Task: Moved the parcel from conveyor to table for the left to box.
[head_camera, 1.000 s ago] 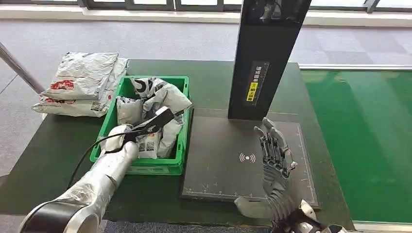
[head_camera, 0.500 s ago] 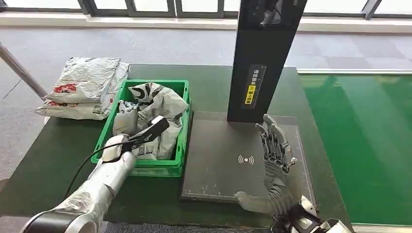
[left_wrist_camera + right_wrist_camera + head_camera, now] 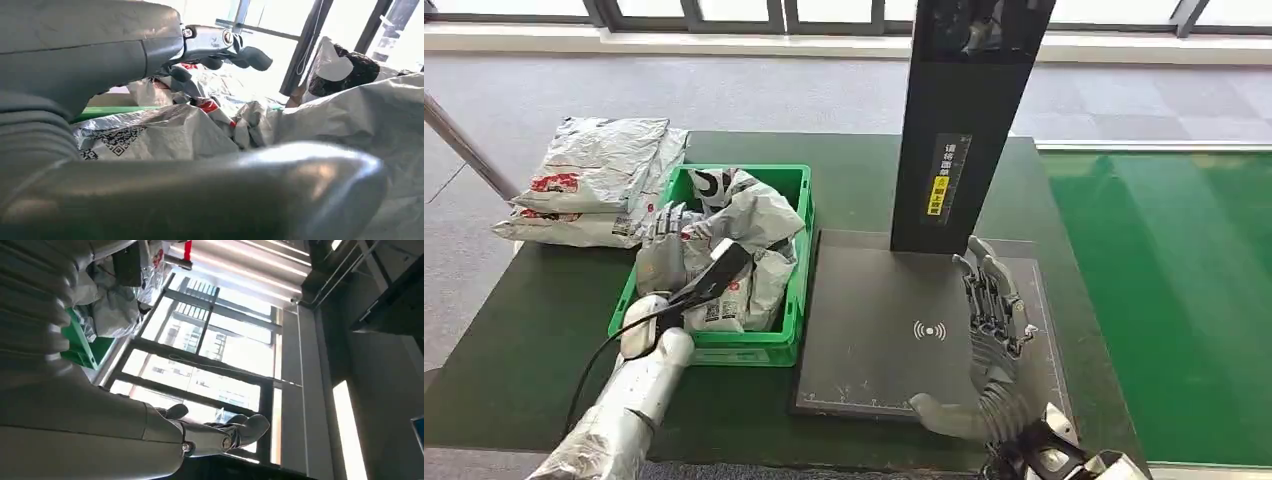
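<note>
Grey parcels (image 3: 744, 225) lie heaped in the green crate (image 3: 799, 262) on the dark table (image 3: 534, 320); the left hand (image 3: 662, 250) hovers over them, fingers spread, its palm hidden behind the wrist. Right hand (image 3: 992, 300) stands flat and open above the black scanner pad (image 3: 874, 340); two more bags (image 3: 594, 180) are stacked beside the crate.

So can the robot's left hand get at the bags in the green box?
Probably yes. The left hand hovers with fingers spread right above the grey bags heaped in the open-topped green box, and nothing lies between them.
</note>
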### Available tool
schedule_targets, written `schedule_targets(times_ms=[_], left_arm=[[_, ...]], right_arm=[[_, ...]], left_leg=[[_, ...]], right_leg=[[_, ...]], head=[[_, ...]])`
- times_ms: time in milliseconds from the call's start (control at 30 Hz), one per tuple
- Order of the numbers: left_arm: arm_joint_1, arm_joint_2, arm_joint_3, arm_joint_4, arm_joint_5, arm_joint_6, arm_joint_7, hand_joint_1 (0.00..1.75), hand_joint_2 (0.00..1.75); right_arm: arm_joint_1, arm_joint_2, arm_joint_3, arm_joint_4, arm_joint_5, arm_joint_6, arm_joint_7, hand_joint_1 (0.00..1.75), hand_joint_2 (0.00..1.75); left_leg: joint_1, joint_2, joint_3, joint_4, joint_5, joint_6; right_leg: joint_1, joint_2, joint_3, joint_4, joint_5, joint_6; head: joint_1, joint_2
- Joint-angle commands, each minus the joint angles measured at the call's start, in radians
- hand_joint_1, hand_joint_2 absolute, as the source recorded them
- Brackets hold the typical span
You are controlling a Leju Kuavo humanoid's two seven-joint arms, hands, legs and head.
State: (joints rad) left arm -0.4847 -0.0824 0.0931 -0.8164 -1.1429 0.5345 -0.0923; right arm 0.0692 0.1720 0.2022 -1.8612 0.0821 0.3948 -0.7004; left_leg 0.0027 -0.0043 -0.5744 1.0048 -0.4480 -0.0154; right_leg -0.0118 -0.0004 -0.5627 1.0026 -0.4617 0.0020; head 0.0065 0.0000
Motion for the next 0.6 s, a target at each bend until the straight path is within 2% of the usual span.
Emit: schedule_targets(times_ms=[33, 167, 267, 333, 400, 600], left_arm=[[0.263, -0.06, 0.061, -0.426, 0.151, 0.138, -0.111, 0.0, 0.0], [0.302, -0.092, 0.049, -0.556, 0.17, 0.136, -0.072, 0.0, 0.0], [0.319, -0.1, 0.031, -0.587, 0.118, 0.162, -0.051, 0.0, 0.0], [0.328, -0.088, -0.004, -0.605, 0.187, 0.164, -0.089, 0.0, 0.0], [0.35, -0.082, -0.039, -0.651, 0.414, 0.137, -0.215, 0.0, 0.0], [0.35, -0.082, -0.039, -0.651, 0.414, 0.137, -0.215, 0.0, 0.0]], right_arm=[[-0.024, -0.034, 0.021, 0.046, -0.001, -0.02, 0.002, 0.0, 1.75], [-0.023, -0.031, 0.027, 0.047, 0.001, -0.033, 0.002, 0.0, 1.75], [-0.026, -0.03, 0.033, 0.054, -0.001, -0.04, 0.002, 0.0, 1.75], [-0.027, -0.035, 0.038, 0.053, -0.006, -0.046, 0.002, 0.0, 1.75], [-0.027, -0.036, 0.041, 0.053, -0.004, -0.063, 0.002, 0.0, 1.75], [-0.027, -0.036, 0.041, 0.053, -0.004, -0.063, 0.002, 0.0, 1.75]], left_leg=[[0.0, 0.006, -0.001, -0.001, 0.0, 0.0], [0.001, 0.008, -0.004, -0.001, -0.001, 0.0], [0.002, 0.004, -0.007, 0.0, -0.001, 0.0], [0.001, 0.003, -0.009, 0.0, -0.001, 0.0], [0.001, 0.003, -0.009, 0.0, -0.001, 0.0], [0.001, 0.002, -0.01, -0.001, -0.001, 0.001]], right_leg=[[0.0, 0.005, -0.002, -0.002, 0.002, 0.0], [0.002, 0.007, -0.007, -0.002, 0.002, 0.0], [0.002, 0.003, -0.008, -0.003, 0.001, 0.0], [0.002, 0.002, -0.009, -0.003, 0.001, 0.0], [0.002, 0.003, -0.01, -0.002, 0.001, 0.0], [0.002, 0.001, -0.01, -0.003, 0.001, 0.0]], head=[[0.0, 0.0], [0.0, 0.0], [0.0, 0.0], [0.0, 0.0], [0.0, 0.0], [0.0, 0.0]])
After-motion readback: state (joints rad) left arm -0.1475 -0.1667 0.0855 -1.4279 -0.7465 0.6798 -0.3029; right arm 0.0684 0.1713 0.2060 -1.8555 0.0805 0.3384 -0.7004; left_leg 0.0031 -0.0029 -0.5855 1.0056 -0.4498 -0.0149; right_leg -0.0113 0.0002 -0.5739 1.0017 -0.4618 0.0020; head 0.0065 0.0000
